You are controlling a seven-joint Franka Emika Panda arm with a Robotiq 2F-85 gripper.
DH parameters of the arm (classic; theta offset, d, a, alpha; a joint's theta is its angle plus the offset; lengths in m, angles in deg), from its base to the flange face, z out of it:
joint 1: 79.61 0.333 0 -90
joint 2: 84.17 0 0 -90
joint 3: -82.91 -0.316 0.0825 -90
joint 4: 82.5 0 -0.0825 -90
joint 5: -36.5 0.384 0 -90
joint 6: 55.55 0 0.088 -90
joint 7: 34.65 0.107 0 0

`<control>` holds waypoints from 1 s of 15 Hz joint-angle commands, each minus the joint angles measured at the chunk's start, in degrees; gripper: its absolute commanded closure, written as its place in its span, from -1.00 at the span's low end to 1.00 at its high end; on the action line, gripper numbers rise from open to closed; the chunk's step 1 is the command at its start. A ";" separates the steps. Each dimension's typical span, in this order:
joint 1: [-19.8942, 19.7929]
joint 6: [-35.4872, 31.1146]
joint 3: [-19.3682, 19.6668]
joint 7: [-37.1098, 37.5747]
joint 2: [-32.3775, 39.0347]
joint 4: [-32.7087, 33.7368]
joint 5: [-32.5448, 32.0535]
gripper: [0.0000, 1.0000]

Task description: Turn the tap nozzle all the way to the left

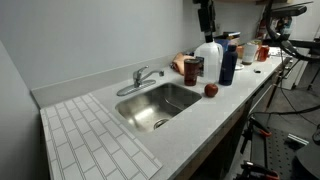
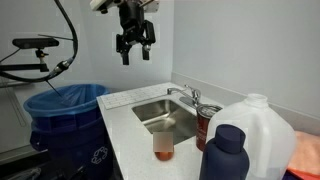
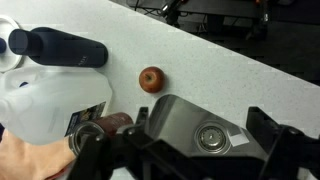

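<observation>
My hand (image 2: 134, 45) hangs released and empty high above the sink (image 2: 150, 108), so I should descend beside the tap nozzle (image 1: 128, 87) at its back rim and push the tip steadily leftward.

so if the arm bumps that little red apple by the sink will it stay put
Probably not: the apple looks round, so it would likely roll. It sits near the sink, on a smooth counter, so it might drop into the basin.
</observation>
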 commanded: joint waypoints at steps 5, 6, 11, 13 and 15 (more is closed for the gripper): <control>0.43 0.12 0.51 0.37 1.03 1.19 -0.06 -1.00; 0.38 -0.80 0.68 0.93 1.76 1.82 0.91 -1.00; 0.09 -8.87 1.05 6.35 8.60 7.05 6.17 -1.00; 0.25 -12.42 0.77 8.04 11.23 8.81 6.42 -1.00; 0.42 -16.52 0.60 9.89 14.20 10.31 6.01 -1.00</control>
